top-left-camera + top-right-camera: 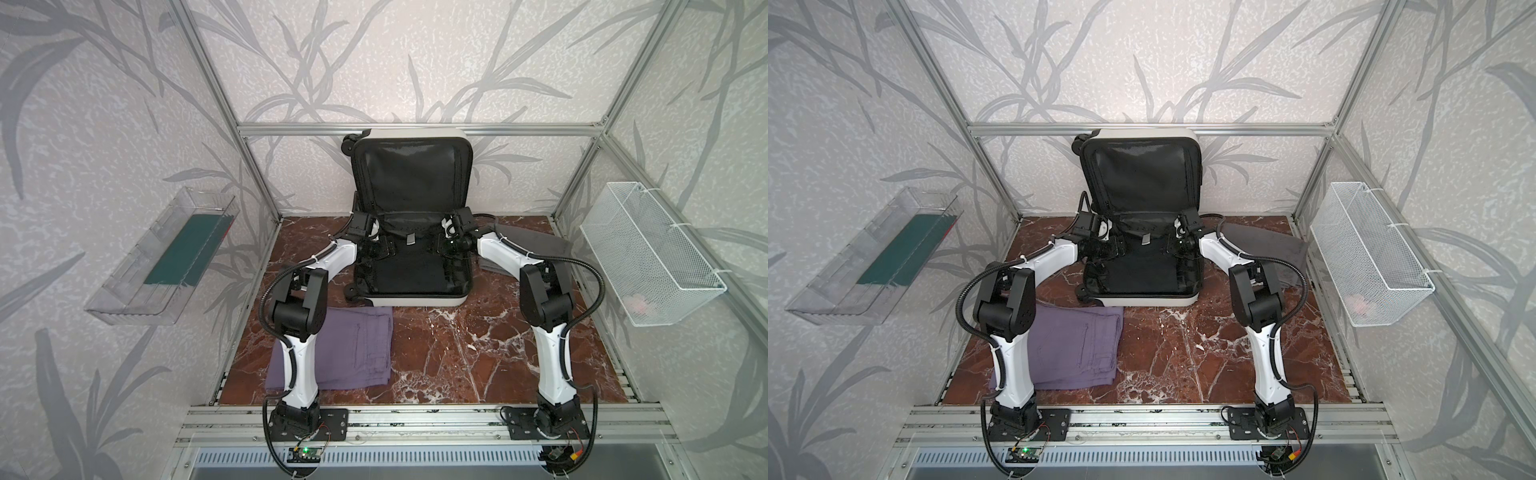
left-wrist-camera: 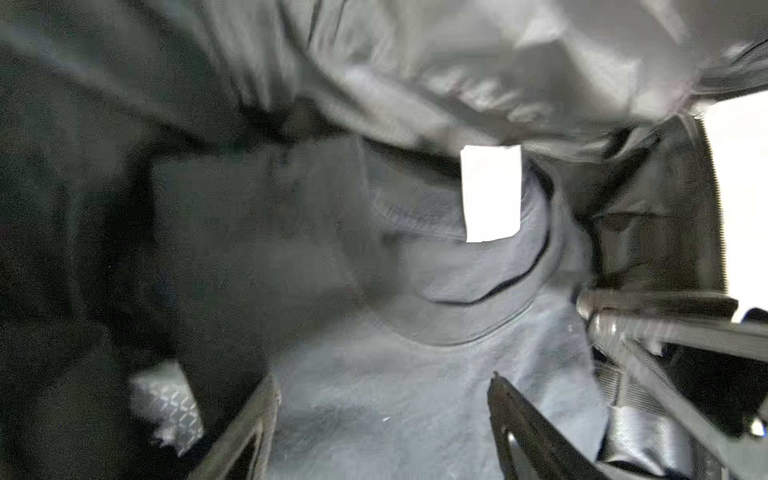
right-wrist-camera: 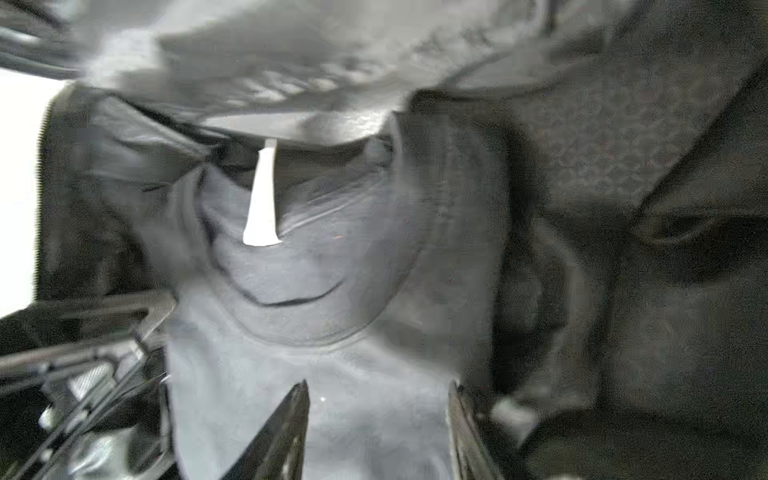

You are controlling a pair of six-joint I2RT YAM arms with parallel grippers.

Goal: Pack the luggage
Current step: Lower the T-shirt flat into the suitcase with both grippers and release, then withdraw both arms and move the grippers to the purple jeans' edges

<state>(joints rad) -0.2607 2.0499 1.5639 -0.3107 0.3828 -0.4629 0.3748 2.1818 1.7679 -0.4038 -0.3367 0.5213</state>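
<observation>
Closed in on three sides by pale walls [image 1: 395, 62] papered with grey leaf sprays and braced by aluminium rails [image 1: 415, 129]. Floored with a red-brown marble tabletop [image 1: 478, 353], white-veined and glossy. At the back centre of it, the luggage [image 1: 409, 298], lying open: white shell flat on the marble, black-lined lid [image 1: 409, 174] upright before the rear rail, a black wheel [image 1: 348, 145] at the lid's upper left corner. Near the front left, just before the case, folded purple trousers [image 1: 357, 349], partly hidden under the left arm [image 1: 299, 365]. Just right of the case, a folded grey cloth [image 1: 536, 243], passing under the right arm [image 1: 550, 361]. Hung on the right wall, a white wire mesh basket [image 1: 648, 257] with something pink [image 1: 638, 306] in it, too small to name; on the left wall, a clear plastic tray [image 1: 124, 282] with a dark green strip [image 1: 187, 249] along its floor. Laid in the flat half of the case, a dark navy garment [image 2: 415, 395], collar towards the hinge. Low inside the case, one at each side near the hinge: left gripper [image 2: 382, 380], jaws spread wide over the cloth and clasping nothing; right gripper [image 3: 380, 386], jaws parted less widely, apparently released as well, though blurred at the tips. Sewn inside the collar, a white neck tag [image 2: 490, 193], blown out to plain white, any print on it unreadable.
</observation>
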